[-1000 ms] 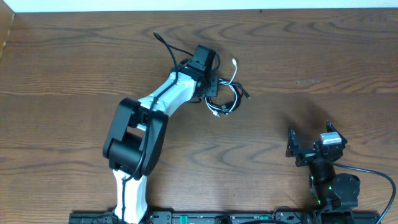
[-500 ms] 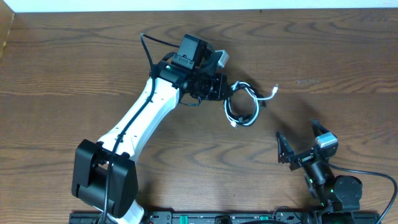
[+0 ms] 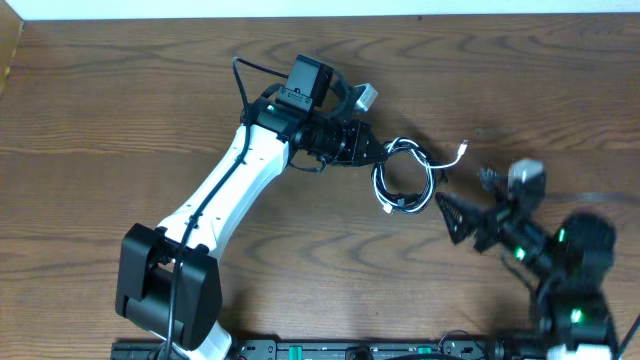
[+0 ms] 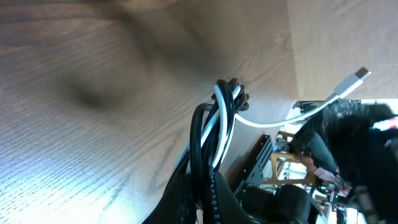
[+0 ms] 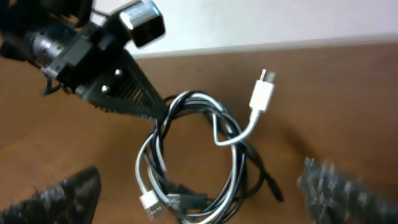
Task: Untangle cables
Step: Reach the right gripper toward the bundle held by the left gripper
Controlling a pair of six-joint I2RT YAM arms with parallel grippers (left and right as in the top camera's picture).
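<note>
The black and white cables point(image 3: 405, 180) are wound together in one loop at mid-table. My left gripper point(image 3: 378, 152) is shut on the loop's upper left side. In the left wrist view the strands point(image 4: 214, 124) run out from between the closed fingers point(image 4: 186, 199), and a white plug point(image 4: 354, 79) sticks out to the right. My right gripper point(image 3: 487, 200) stands open just right of the loop, without touching it. Its wrist view looks onto the coil point(image 5: 193, 155), the white plug point(image 5: 261, 93) and the left gripper point(image 5: 127, 93). Both of its own fingers point(image 5: 56, 199) are blurred at the lower corners.
The wooden table point(image 3: 120, 110) ends at a white wall strip along the far edge. The left arm's white links point(image 3: 225, 190) stretch diagonally from the front left. A black plug end point(image 5: 273, 186) trails off the loop's lower right.
The left gripper has carried the loop rightward toward the table's middle. The right arm has swung up and left from the front edge to beside the loop, jaws still wide.
</note>
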